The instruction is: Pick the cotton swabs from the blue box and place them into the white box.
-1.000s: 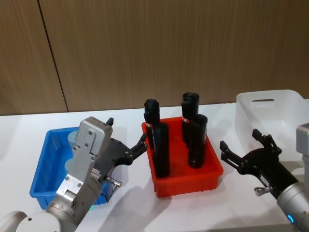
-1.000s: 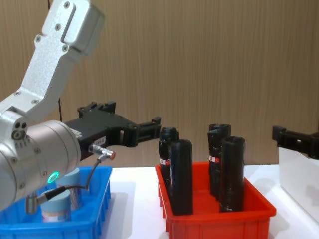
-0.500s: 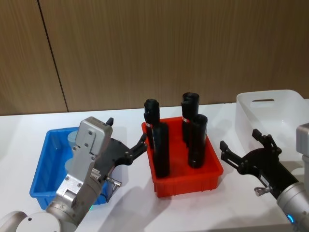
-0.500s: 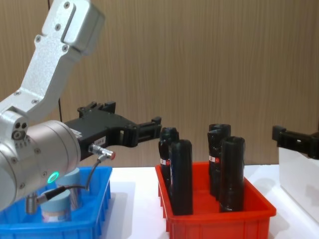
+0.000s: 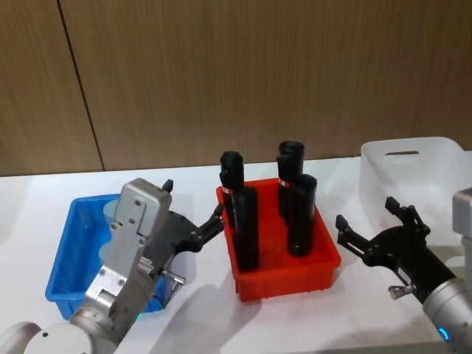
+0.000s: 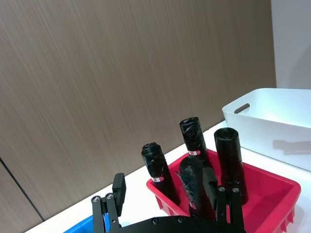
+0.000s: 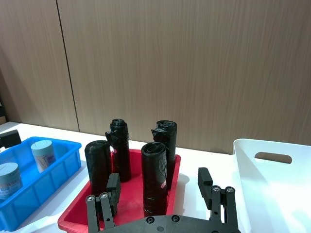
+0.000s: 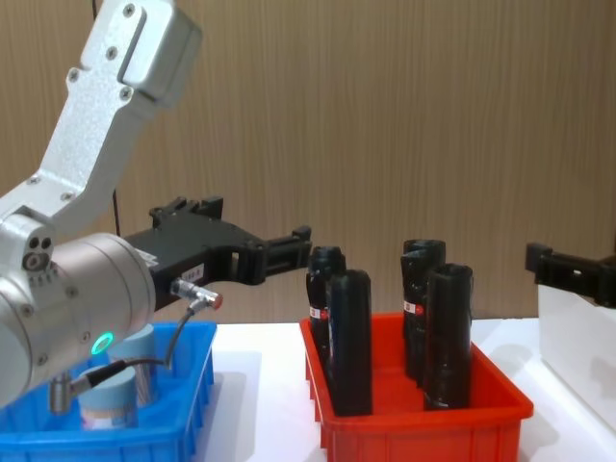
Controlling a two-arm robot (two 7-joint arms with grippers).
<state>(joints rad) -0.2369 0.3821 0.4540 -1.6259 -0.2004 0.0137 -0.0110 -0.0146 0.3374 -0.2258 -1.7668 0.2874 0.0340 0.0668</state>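
Glossy plastic blue box (image 5: pixel 62 249), translucent white box (image 5: pixel 442 164), wood-grain wall (image 5: pixel 258 74).

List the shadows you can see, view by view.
Head view: a soft shadow lies on the table between blue box and red bin. Chest view: the same patch shows there. Left wrist view: a grey shadow marks the white box's wall.

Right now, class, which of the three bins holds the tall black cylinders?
The red bin, the middle one; the blue box on its left holds cotton swabs.
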